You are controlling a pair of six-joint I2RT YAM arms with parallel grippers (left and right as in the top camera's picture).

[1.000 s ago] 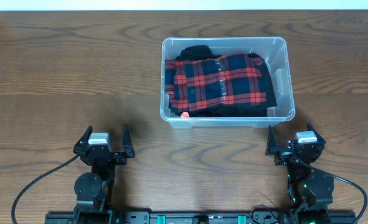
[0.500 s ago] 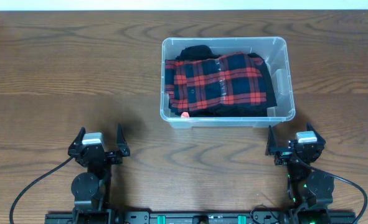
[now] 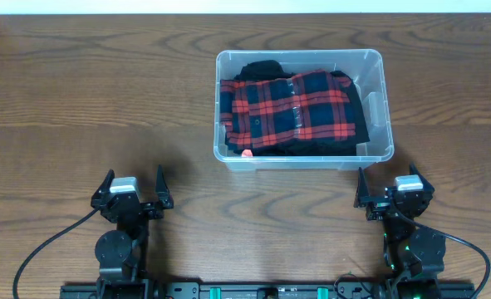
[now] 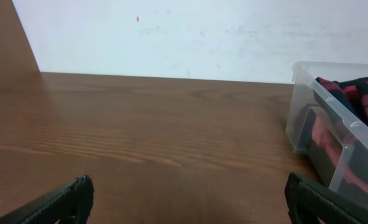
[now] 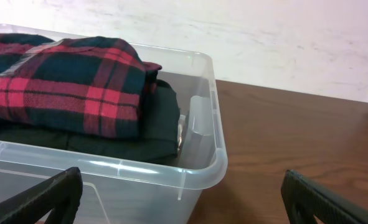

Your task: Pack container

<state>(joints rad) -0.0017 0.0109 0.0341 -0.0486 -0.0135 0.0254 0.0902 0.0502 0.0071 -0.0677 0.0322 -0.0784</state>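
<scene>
While both arms were parked at the near edge of the table point(image 3: 87, 91), the container point(image 3: 380, 116) was seen standing right of centre, toward the far side of the dark, wavy-grained wood. It was formed of clear, glossy plastic: a rectangle with rounded corners and a thick rolled rim, with a moulded notch in its right-hand wall. It was filled with folded cloth. A soft flannel shirt point(image 3: 291, 108), checked in red and dark navy, was laid flat on top, and a plain dark garment point(image 3: 262, 68) was stacked beneath it, showing along the far and right sides. A small orange-red speck point(image 3: 246, 153) was noted at the front wall, too small to identify.

The left gripper point(image 3: 134, 174) was held released, its black fingers spread wide above bare wood, well apart from the bin. The right gripper point(image 3: 387, 174) was likewise left unclenched, just in front of the bin's near right corner. From the right wrist camera, the rim point(image 5: 140, 171) was seen close ahead between the parted fingers point(image 5: 59, 190).

Compared with a second earlier, the left gripper had been shifted slightly to the left; over the last half second nothing was moved.
</scene>
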